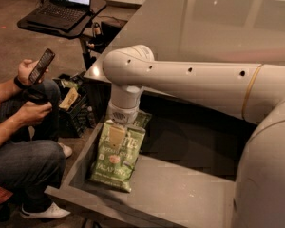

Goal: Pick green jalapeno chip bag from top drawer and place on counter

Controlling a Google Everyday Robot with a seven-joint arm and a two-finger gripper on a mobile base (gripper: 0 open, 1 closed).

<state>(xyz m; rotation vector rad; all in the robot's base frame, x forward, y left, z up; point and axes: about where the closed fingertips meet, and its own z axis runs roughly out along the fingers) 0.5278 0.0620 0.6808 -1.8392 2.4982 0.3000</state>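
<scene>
**A:** so where's the chip bag found relative to the tool? asking bc the lift gets decided by that.

**B:** it's laid flat in the drawer, at the left end, just below and out from the front-left corner of the desk. The long axis is pointed away from the desk's front edge toward the drawer's lip, with the "Jalapeno" end nearest the lip. The tool is hung straight down off the arm and is set right over the bag's top end, the end closest to the desk edge. It looks to be touching, or as good as.

**A:** closed on it?

**B:** can't be told, honestly. How wide the tool is open isn't shown, and no grip can be confirmed. If the bag is held, it'd be held by that top end, so the rest would probably be left dangling when it's raised toward the desk.
</scene>
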